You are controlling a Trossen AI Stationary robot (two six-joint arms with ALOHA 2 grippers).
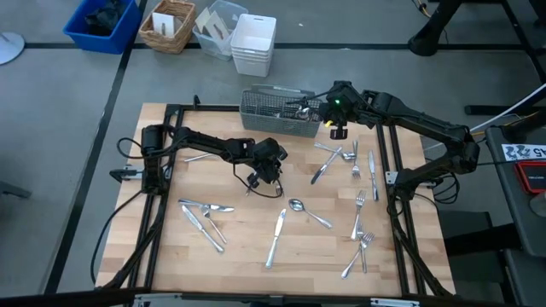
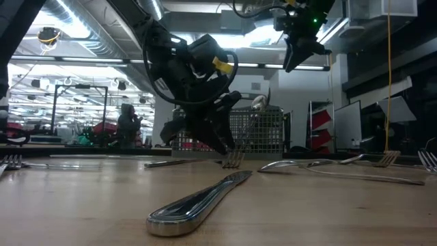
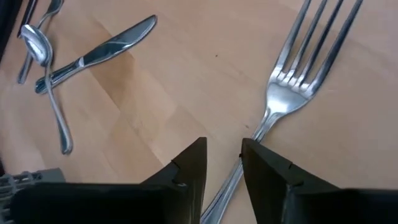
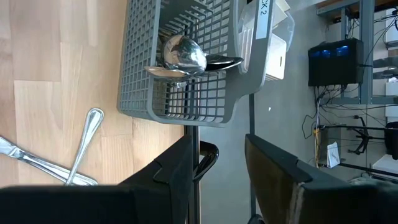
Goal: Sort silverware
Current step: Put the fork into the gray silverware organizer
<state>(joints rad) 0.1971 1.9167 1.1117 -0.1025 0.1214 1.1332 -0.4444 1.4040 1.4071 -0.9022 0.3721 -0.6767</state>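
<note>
The grey wire-mesh caddy (image 1: 277, 111) stands at the far edge of the wooden desk (image 1: 247, 256), and everything else is placed from it. Nearer than the caddy, the desk's middle is mostly bare wood, with silverware (image 1: 358, 213) scattered toward the near edge and the right side. The left hand (image 1: 266, 175) reaches in low, just in front of the caddy and slightly to its left, fingers (image 3: 186, 165) parted a little around the handle of a fork (image 3: 298, 81) lying flat on the wood; whether they touch it I cannot tell. The right hand (image 1: 339, 130) hovers raised at the caddy's right end, open and holding nothing, looking down on spoons (image 4: 180, 56) inside the caddy.
</note>
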